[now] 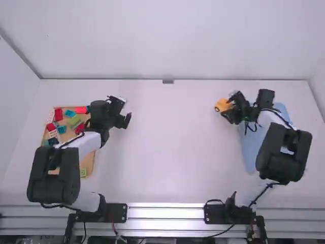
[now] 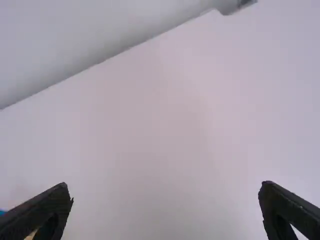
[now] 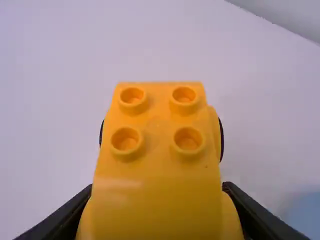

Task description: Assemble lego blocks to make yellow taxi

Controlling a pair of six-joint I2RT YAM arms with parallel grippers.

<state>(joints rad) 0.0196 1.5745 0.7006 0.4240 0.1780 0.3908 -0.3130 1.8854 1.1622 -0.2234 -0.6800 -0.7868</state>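
Yellow taxi [image 3: 155, 165] sitting clamped between fingers of right gripper [image 3: 159, 195], near edge of blue mat [image 1: 249, 147]. Body and dark wheel [image 3: 221, 140] apparently already joining up; assembly seeming close to finishing. Next move probably calling for level setting-down, or for capping bare studs [image 3: 188, 138]. Left gripper [image 2: 166, 186] hanging empty, fingers parting wide, beside board [image 1: 88, 165] holding assorted bricks [image 1: 58, 114]. No writing proving readable.
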